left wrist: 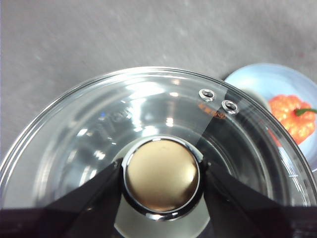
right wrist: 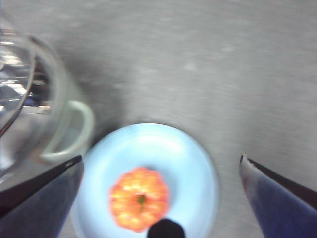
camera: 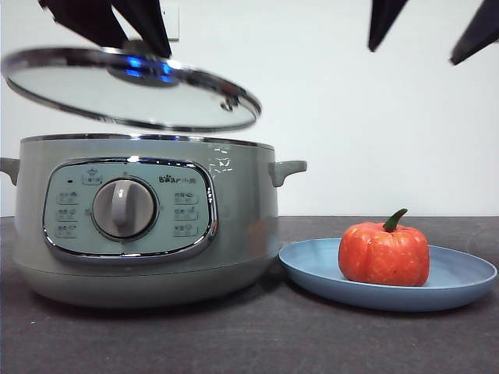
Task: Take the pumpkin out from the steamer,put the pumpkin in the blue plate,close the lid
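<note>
A plain white wall (camera: 343,132) filled the far side, bearing a pale switch plate (camera: 171,22) high up on the left. The dark grey matte tabletop (camera: 257,335) spread near, evenly lit.

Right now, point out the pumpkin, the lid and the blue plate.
pumpkin (camera: 383,254), front view, middle of its orange body.
lid (camera: 117,97), front view, the glass underside, tilted above the pot.
blue plate (camera: 466,274), front view, bare inner surface beside the pumpkin.
</note>
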`<state>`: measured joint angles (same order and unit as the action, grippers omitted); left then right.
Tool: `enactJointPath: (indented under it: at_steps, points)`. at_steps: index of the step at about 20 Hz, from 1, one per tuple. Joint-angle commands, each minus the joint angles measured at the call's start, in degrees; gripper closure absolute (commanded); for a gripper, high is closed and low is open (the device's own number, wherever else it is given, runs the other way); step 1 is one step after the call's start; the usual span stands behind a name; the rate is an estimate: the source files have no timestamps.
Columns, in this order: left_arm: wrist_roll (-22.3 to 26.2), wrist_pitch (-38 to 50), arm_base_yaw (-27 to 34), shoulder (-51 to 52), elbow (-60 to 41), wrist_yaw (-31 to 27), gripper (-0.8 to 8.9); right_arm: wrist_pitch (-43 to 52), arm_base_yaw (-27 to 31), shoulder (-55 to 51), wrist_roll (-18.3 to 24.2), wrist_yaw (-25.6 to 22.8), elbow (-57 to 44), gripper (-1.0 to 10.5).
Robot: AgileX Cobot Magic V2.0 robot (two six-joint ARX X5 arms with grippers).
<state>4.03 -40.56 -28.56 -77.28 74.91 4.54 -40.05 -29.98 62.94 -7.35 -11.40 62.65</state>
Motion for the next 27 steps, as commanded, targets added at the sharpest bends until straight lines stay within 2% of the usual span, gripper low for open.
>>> enactJointPath:
  at_steps: [1, 12, 19, 22, 23, 26, 27]
  points:
    - [0.2, 2.8, 0.0, -1.1, 0.4, 0.7, 8.22, -0.5, 0.1, -0.7, -0.5, -1.2, -0.3, 3.5]
    - [0.3, 0.2, 0.0, -4.1, -0.1, 1.5, 8.22, -0.7, 1.2, -1.5, -0.5, -1.0, -0.3, 3.5]
    - [0.3, 5.0, -0.7, -4.2, -5.7, 1.5, 8.22, -0.8, 1.2, -1.5, -0.5, -0.9, -0.3, 3.5]
    - [0.3, 2.7, -0.7, -4.2, -6.3, 1.5, 8.08, -1.1, 1.2, -1.5, -0.5, -0.9, -0.3, 3.5]
    - [0.3, 2.3, -0.7, -4.2, -6.3, 1.5, 7.75, -1.2, 1.2, -1.5, -0.5, -0.9, -0.3, 3.5]
    - [0.1, 2.3, -0.6, -4.2, -6.3, 1.4, 3.63, -1.5, 1.2, -1.5, -0.5, -0.9, -0.3, 3.5]
    - [0.0, 2.3, -0.6, -4.2, -6.3, 1.4, 3.51, -1.6, 1.2, -1.5, -0.5, -0.9, -0.3, 3.5]
